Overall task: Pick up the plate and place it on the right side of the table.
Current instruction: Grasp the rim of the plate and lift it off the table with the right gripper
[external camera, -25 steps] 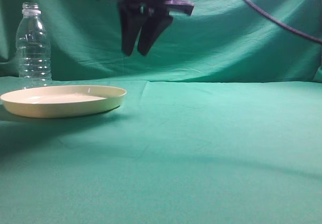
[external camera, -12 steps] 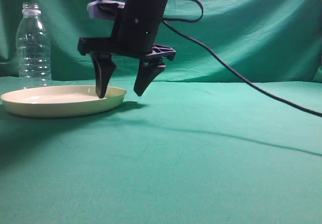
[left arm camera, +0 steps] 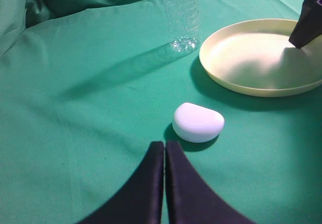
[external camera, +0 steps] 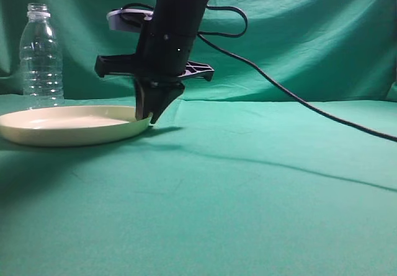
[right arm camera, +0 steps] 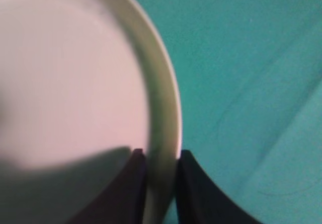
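Observation:
The pale cream-yellow plate (external camera: 68,127) sits on the teal-green table (external camera: 248,189) at the left. It also shows in the left wrist view (left arm camera: 251,58) and in the right wrist view (right arm camera: 75,73). My right gripper (external camera: 151,116) reaches across from the right and is shut on the plate's right rim, one finger inside, one outside (right arm camera: 160,156). Its finger also shows over the plate in the left wrist view (left arm camera: 308,22). My left gripper (left arm camera: 164,146) is shut and empty, low over the cloth, out of the exterior view.
A clear plastic bottle (external camera: 41,56) stands behind the plate at the far left; its base shows in the left wrist view (left arm camera: 181,17). A small white rounded object (left arm camera: 198,122) lies just ahead of the left gripper. A black cable (external camera: 298,102) trails right from the arm.
My right gripper came down from high above to the plate's right rim, first with fingers spread over it, then closed on the rim. The plate and bottle have stayed put.

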You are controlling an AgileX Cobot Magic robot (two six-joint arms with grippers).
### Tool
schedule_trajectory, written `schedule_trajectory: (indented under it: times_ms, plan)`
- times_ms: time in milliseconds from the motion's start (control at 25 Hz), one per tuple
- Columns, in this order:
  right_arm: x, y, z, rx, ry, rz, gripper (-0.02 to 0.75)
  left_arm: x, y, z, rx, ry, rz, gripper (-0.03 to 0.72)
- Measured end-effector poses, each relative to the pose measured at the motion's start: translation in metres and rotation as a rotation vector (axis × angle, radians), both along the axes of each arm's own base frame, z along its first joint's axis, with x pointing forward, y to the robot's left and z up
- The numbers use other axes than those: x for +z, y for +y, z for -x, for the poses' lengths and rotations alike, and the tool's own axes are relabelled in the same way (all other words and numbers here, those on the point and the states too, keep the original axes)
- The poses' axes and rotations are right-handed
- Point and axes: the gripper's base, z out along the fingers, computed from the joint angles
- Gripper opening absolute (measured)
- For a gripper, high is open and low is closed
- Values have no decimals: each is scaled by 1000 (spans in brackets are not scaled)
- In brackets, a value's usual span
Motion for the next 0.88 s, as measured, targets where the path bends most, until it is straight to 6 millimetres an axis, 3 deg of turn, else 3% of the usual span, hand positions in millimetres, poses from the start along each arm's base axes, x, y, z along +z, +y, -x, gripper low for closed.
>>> schedule_trajectory:
  times_ms: [120,240,280,400,640,760,880]
  plan:
    - [1,0,-1,-1,-11,3,88,0,0,0,0,0,0,0]
    - [6,1,-3,-27,-10,-9,71,0,0,0,0,0,0,0]
    - [10,1,-4,-37,-4,0,0,0,0,0,0,0,0,0]
    - [30,-1,-8,-38,-9,60,0,0,0,0,0,0,0,0]
    - [107,-22,-5,-37,-146,145,0,0,0,0,0,0,0,0]
    - [156,-49,1,-85,-182,122,0,0,0,0,0,0,0,0]
    - [185,-92,0,-169,-189,122,0,0,0,0,0,0,0,0]
